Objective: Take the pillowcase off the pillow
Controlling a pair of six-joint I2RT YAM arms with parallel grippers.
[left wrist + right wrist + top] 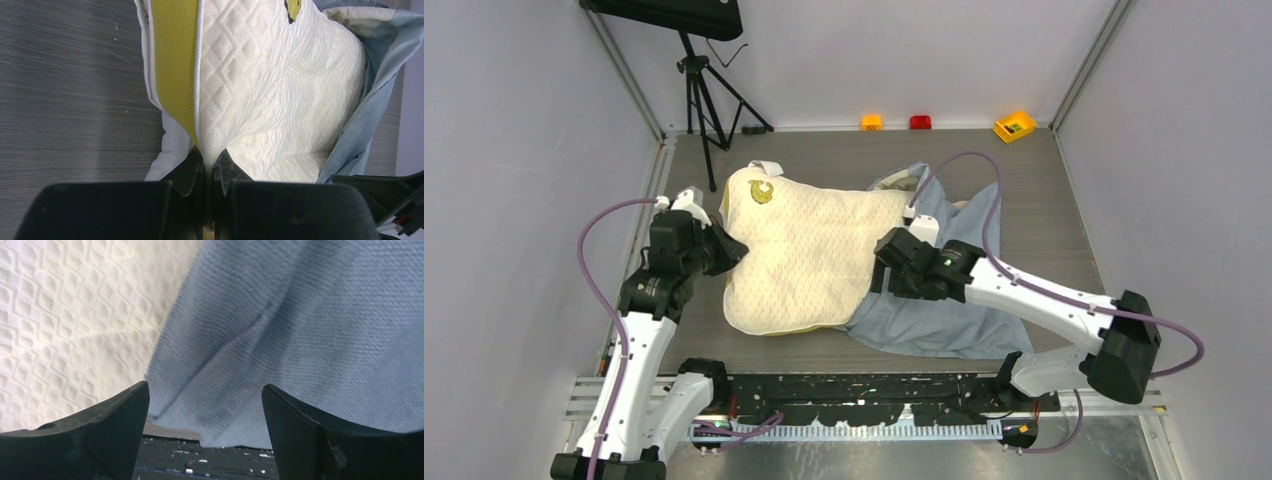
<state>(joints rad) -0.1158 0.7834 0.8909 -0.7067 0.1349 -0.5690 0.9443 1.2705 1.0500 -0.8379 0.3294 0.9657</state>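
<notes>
The cream quilted pillow point(809, 250) lies mid-table, mostly bare, its emblem corner at the far left. Its right end still sits inside the grey-blue pillowcase point(944, 320), which lies bunched to the right and under it. My left gripper point(722, 250) is shut on the pillow's left edge; in the left wrist view the fingers point(207, 167) pinch the cream fabric point(270, 100) beside the yellow piping. My right gripper point(882, 268) is open at the pillowcase mouth; in the right wrist view it point(205, 397) straddles the pillowcase edge point(280, 340) next to the pillow point(70, 315).
A camera tripod point(702, 95) stands at the back left. Small orange point(871, 122), red point(920, 122) and yellow point(1014, 126) objects sit along the back wall. Purple cables loop from both arms. A black rail point(864, 390) runs along the near edge.
</notes>
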